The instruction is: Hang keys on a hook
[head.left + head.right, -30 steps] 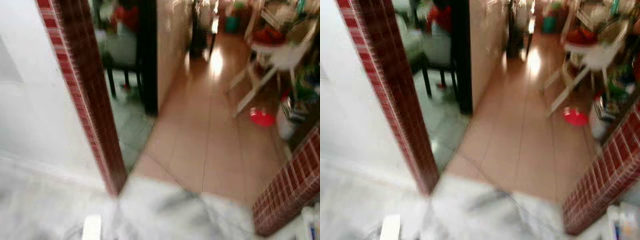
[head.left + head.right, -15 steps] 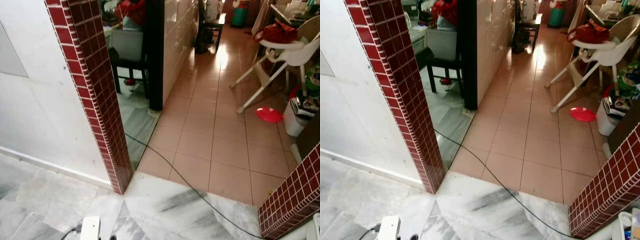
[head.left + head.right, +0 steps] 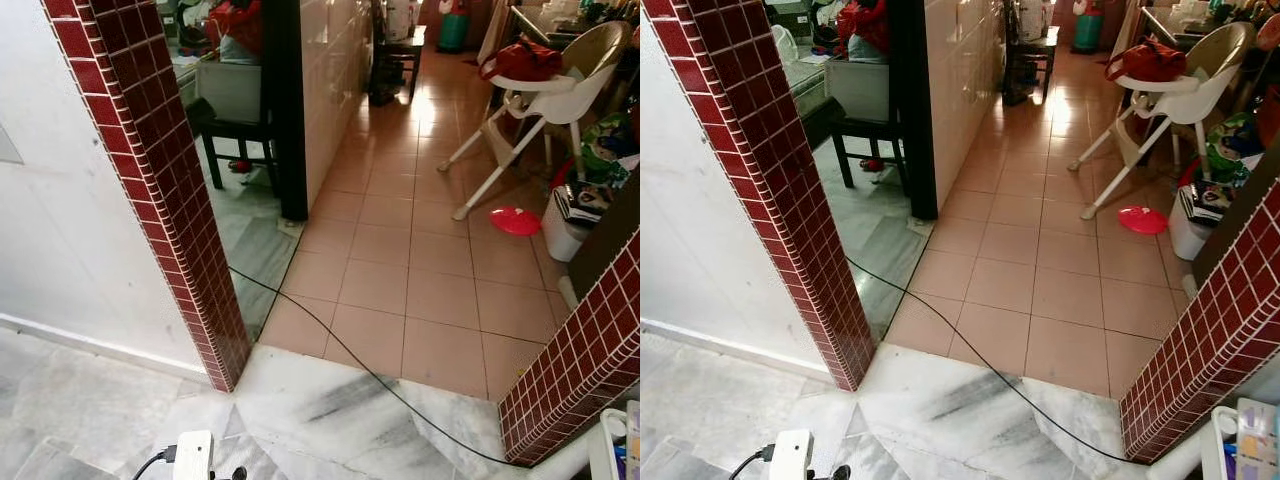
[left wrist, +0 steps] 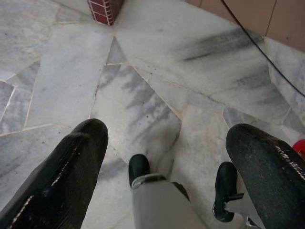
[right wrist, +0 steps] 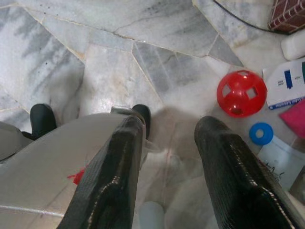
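Brickwork of a dark red tiled pillar rises at my left, with a white wall beside it. A black cable runs from behind the pillar across the tan tiles onto the grey marble floor. Further right stand a white high chair and a red disc. My left gripper hangs over the marble, fingers spread, holding nothing. My right gripper hangs likewise, fingers apart and empty, near a red ball. Keys and hook I cannot make out.

A cable crosses the floor between two pillars.
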Tool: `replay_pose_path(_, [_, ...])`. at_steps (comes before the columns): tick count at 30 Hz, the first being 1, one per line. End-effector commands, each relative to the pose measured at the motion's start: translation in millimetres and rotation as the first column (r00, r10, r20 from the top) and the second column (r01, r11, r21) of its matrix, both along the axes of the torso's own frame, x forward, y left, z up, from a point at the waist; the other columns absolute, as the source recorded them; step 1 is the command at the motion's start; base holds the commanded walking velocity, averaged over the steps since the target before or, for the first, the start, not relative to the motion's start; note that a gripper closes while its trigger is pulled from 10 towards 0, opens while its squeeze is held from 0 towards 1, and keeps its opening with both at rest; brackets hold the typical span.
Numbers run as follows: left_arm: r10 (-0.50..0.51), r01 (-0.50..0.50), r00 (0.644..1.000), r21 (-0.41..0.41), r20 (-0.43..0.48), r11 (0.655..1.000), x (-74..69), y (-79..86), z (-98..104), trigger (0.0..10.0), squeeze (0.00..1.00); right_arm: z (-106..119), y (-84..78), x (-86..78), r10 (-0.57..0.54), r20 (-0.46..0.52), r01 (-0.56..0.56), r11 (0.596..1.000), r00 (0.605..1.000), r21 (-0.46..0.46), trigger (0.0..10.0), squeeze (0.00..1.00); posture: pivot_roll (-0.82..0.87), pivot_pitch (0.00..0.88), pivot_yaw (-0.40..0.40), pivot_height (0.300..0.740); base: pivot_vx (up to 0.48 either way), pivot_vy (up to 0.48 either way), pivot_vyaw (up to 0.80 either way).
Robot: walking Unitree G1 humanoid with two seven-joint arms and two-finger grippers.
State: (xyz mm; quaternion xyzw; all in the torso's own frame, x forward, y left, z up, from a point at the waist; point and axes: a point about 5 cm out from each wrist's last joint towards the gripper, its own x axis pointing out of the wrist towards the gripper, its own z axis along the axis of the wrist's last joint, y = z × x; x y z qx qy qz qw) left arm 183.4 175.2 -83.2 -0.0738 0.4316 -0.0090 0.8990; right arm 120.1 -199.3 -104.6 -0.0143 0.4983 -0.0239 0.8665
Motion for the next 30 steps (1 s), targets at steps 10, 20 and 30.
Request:
replay_pose_path(10, [0.012,-0.012,1.000,0.019,-0.010,1.000,-1.7,8.1,-0.2,10.0,0.00,-1.4,6.0,-1.5,0.002,-0.008,-0.002,1.000,1.000,0.017,10.0,0.00,-0.07,0.000,0.037,0.740,0.000,0.466,0.00])
replay_pose_path(20, [0.013,-0.013,1.000,0.019,-0.010,1.000,-1.8,7.9,-0.3,10.0,0.00,-1.7,6.8,-2.1,0.040,-0.015,-0.040,0.999,0.999,0.007,10.0,0.00,-0.07,0.000,0.038,0.740,0.000,0.476,0.15])
replay_pose_path(30, [0.015,-0.015,1.000,0.019,-0.013,1.000,-2.1,7.6,-0.5,10.0,0.00,-1.8,7.8,-1.7,0.054,-0.018,-0.054,0.999,0.998,0.007,10.0,0.00,-0.07,0.000,0.037,0.740,0.000,0.475,0.80])
